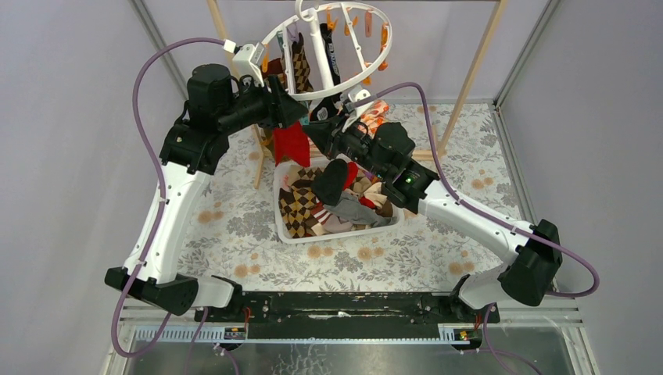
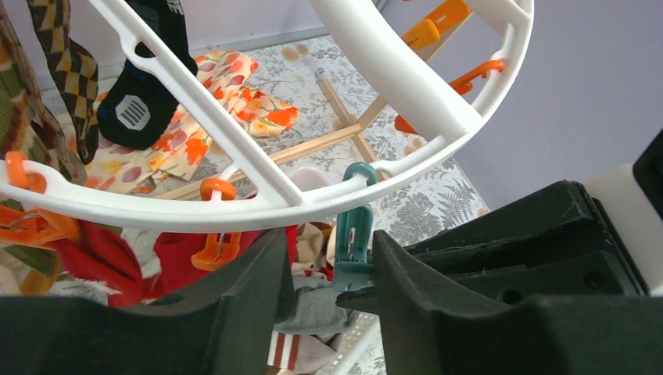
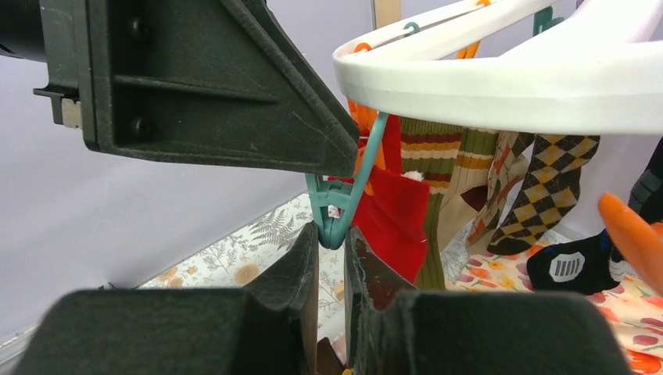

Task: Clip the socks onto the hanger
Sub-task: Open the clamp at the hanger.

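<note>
Several socks (image 1: 301, 70) clipped to hanger (image 2: 406, 78), more left at 6 o'clock.
Left gripper (image 2: 328, 250) spread round teal clip (image 2: 353, 234); right gripper (image 3: 332, 250) pressed nearly together.

The hanger (image 2: 391, 66) is smooth glossy white plastic, the teal clip (image 2: 353, 234) plastic too, the red sock (image 3: 395, 211) fuzzy cloth.

The hanger (image 2: 258, 205) runs off the left wrist view at the left and top edges. In the top view its hook (image 1: 306, 9) is cut by the upper edge. Under the hanger's rim, the lower end of the teal clip (image 2: 353, 234) is hidden behind a dark tip. In the right wrist view the right gripper (image 3: 332, 250) sits about that clip's point; what fills the narrow gap there cannot be told. Below the hanger's right side an orange clip (image 3: 635, 234) is blurred and covers part of the black sock (image 3: 569, 266).
</note>
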Available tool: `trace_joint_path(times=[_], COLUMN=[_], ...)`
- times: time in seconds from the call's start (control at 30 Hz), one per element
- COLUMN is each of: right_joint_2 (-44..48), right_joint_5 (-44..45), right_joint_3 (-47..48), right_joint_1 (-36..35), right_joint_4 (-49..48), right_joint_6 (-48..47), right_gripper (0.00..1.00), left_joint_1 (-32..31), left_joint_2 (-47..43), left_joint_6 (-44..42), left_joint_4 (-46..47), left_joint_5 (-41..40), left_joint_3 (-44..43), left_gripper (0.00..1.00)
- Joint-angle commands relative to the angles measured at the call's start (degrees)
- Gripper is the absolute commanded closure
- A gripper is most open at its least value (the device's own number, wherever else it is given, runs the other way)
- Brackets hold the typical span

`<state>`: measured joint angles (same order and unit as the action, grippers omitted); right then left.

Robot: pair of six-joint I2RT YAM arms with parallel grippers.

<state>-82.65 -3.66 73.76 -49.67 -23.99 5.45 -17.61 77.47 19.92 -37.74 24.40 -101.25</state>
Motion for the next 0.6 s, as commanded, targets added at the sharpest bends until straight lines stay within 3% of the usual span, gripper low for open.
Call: trace_joint_path(times=[0.0, 0.1, 0.27, 0.33, 0.43, 0.57], right_joint_2=[-0.05, 0.37, 1.97, 2.16, 1.19, -2.21], right_joint_5=[-1.69, -2.36, -2.97, -5.37, -11.45, -18.86], right_joint_3=[1.85, 0.73, -3.22, -5.02, -7.83, -9.50], right_joint_1=[-1.03, -1.04, -0.64, 0.93, 4.80, 9.17], right_joint_4=[-2.01, -3.24, -7.30, -10.07, -16.97, -29.04], right_joint_6=[2.39, 5.95, 14.23, 19.61, 30.98, 43.06], right_gripper=[1.00, 0.91, 0.52, 0.42, 0.36, 0.35], left_joint_1=[0.12, 0.12, 0.12, 0.12, 0.12, 0.20], left_joint_2=[-0.35, -0.05, -0.42, -0.56, -0.90, -1.17], left_joint_6=[0.12, 0.12, -0.32, -0.28, -0.15, -0.15], left_joint_4=[2.15, 2.33, 2.67, 2.70, 2.70, 2.67], left_joint_5=[-0.46, -0.05, 1.39, 1.40, 1.44, 1.84], left_joint_3=[0.40, 0.12, 0.59, 0.75, 0.99, 1.06], left_gripper=[0.53, 0.64, 0.76, 0.78, 0.79, 0.79])
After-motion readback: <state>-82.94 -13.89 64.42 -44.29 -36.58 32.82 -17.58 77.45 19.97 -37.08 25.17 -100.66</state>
